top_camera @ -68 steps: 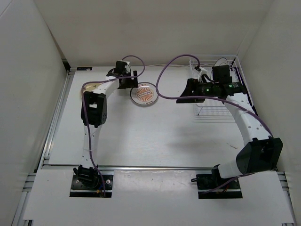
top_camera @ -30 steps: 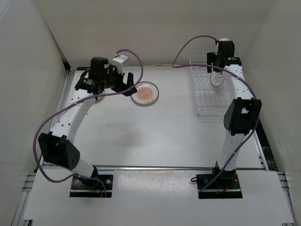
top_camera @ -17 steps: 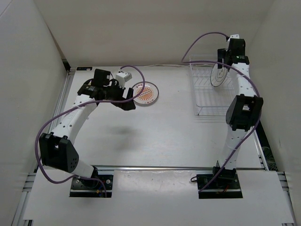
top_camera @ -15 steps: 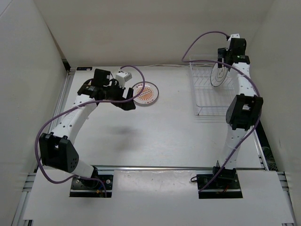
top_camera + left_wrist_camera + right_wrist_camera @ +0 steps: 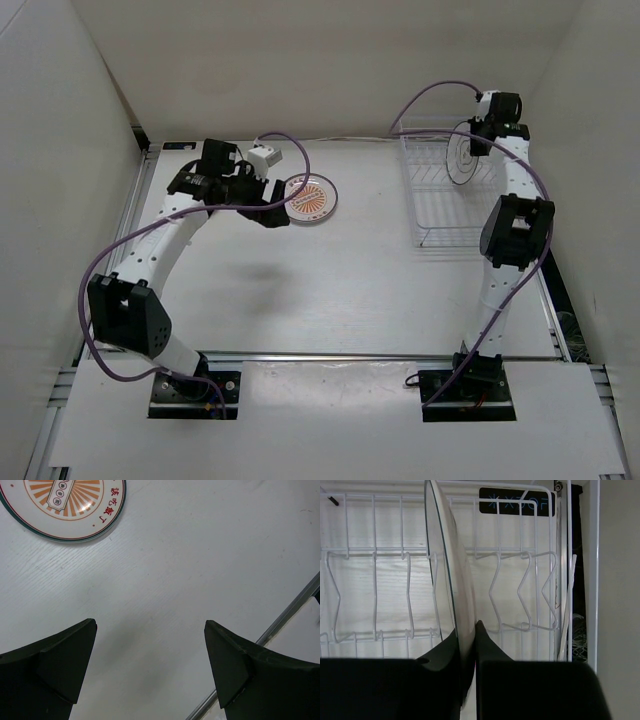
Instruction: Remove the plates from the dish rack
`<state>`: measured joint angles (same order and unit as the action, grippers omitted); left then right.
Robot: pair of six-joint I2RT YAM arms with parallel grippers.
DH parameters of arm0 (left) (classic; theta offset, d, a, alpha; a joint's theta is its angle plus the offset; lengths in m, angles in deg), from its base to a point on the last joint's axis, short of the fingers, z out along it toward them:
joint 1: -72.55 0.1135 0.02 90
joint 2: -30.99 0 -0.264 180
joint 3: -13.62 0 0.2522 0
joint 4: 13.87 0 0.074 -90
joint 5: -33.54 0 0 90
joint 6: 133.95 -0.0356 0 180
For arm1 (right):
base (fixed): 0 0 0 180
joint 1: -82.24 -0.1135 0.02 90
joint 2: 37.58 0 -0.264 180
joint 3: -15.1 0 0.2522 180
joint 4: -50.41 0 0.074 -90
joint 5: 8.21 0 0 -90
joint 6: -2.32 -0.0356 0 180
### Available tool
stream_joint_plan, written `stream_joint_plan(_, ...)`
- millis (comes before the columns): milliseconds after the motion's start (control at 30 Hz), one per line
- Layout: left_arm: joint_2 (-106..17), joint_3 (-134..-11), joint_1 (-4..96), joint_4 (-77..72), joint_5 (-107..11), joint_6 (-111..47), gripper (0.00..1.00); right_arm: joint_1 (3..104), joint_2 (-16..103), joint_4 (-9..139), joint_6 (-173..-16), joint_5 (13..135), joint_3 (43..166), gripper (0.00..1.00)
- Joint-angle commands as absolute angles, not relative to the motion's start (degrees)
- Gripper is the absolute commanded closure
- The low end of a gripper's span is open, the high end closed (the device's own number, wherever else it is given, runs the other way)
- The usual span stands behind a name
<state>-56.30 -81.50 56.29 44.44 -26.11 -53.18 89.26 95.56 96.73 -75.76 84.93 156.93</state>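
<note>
A plate (image 5: pixel 310 197) with an orange-red sunburst lies flat on the table (image 5: pixel 330 290), and its edge shows at the top left of the left wrist view (image 5: pixel 65 505). My left gripper (image 5: pixel 278 207) hovers just left of it, open and empty (image 5: pixel 150 625). A second plate (image 5: pixel 451 580) stands on edge in the white wire dish rack (image 5: pixel 510 600) at the far right (image 5: pixel 450 215), its grey-ringed face (image 5: pixel 461 160) towards the camera. My right gripper (image 5: pixel 466 635) is shut on this plate's rim from above (image 5: pixel 470 146).
A metal rail (image 5: pixel 285 615) runs along the table's left edge near the left gripper. White walls close in the back and both sides. Purple cables (image 5: pixel 430 95) loop above both arms. The rack sits close to the right wall.
The right gripper has shut on the upright plate in the rack and the plate still stands there. The left gripper has drifted slightly and stays open.
</note>
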Motion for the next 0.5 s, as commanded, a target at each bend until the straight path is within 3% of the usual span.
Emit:
stream_joint_plan(0, -56.5, -84.1, 56.4, 44.6, -26.2, -53.9, 0.00, 88.8, 94.2, 97.7, -77.2, 80.7, 159.9, 1.00)
stream_joint_plan(467, -56.0, -85.7, 56.4, 44.6, -27.3, -53.9, 0.00, 88.3, 78.8, 92.2, -84.8, 108.0, 159.1, 1.00)
